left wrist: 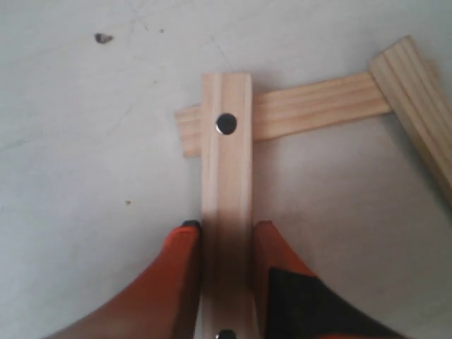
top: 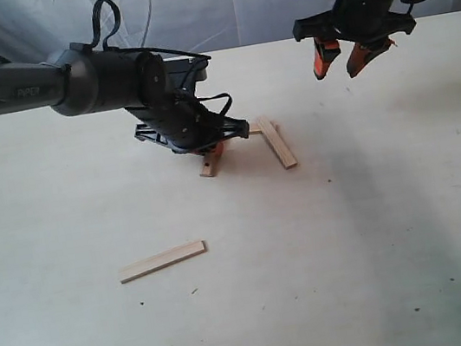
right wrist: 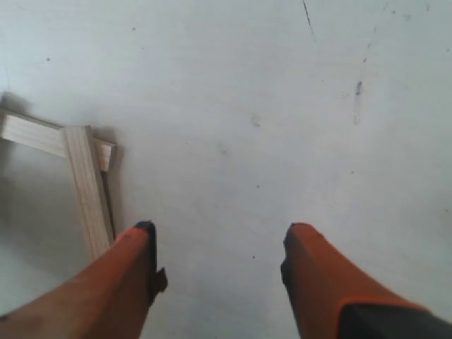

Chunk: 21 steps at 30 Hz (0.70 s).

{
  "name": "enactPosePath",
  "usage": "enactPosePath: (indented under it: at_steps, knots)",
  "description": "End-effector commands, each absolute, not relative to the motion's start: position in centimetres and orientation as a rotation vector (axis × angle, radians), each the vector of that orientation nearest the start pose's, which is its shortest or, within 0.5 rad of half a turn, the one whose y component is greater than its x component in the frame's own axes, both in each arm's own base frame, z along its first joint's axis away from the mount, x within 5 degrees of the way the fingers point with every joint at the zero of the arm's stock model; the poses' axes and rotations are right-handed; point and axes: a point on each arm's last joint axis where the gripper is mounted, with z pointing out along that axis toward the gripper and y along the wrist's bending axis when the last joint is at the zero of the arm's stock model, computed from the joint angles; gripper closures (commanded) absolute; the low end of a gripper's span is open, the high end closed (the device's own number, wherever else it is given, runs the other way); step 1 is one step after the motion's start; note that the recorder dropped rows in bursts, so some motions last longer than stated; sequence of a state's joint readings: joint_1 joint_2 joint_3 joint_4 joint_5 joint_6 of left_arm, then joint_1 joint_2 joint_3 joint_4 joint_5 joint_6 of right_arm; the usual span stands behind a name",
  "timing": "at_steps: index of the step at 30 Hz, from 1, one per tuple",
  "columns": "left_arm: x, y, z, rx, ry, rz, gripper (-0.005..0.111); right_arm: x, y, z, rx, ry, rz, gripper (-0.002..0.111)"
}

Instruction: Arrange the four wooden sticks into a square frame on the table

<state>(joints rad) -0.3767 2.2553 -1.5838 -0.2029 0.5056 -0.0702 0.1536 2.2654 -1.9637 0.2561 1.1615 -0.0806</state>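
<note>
Placing step: you are laying the held stick [left wrist: 226, 176] across one end of the cross stick [left wrist: 311, 106]. This looks like a second corner of the square frame.
Left jaws: closed on the held stick, one orange finger [left wrist: 180, 261] against each long edge, low over the table [top: 357, 249].
Right jaws: half open and empty, raised well clear of the cross stick, on the side stick's side.
Side stick [left wrist: 417, 92]: rests over the cross stick's far end and slants a little instead of lying square to it.
Loose stick [top: 163, 261]: flat on the table, well apart from the cross stick, towards the exterior camera.
Corner check: the held stick's dark dot [left wrist: 226, 123] sits over the cross stick, and the cross stick's tip pokes out just past the held stick.
Your release: get the held stick resting flat on the cross stick before you open. Then spread the jaws evenly and lift straight up.
Your risk: a sideways pull on leaving could drag the held stick and swing the cross stick out from under the side stick.
</note>
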Motion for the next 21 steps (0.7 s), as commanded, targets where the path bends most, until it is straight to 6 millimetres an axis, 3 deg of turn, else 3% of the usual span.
enactPosePath:
  at_steps: [1, 4, 10, 12, 16, 19, 21]
  knots:
    - [43.6, -18.5, 11.8, 0.205, 2.668, -0.340, 0.107, 46.9, 9.5, 20.0, -0.247, 2.917, 0.390, 0.055]
    - [43.6, -18.5, 12.0, 0.204, 2.672, -0.341, 0.101, 46.9, 9.5, 20.1, -0.243, 2.916, 0.402, 0.055]
    - [43.4, -18.2, 14.2, 0.199, 2.646, -0.357, 0.066, 46.7, 10.1, 20.7, -0.232, 2.905, 0.472, 0.055]
    - [43.5, -17.9, 15.6, 0.193, 2.619, -0.361, 0.061, 46.3, 10.8, 20.6, -0.280, 2.932, 0.450, 0.055]
    - [43.6, -16.1, 17.5, 0.158, 2.611, -0.349, 0.062, 45.0, 13.2, 18.9, -0.442, 2.977, 0.290, 0.055]
    - [43.7, -13.8, 18.0, 0.110, 2.664, -0.326, 0.066, 44.2, 14.9, 17.5, -0.502, 2.986, 0.273, 0.056]
    - [43.8, -12.6, 17.8, 0.070, 2.696, -0.324, 0.073, 43.8, 15.6, 16.7, -0.521, 2.979, 0.271, 0.064]
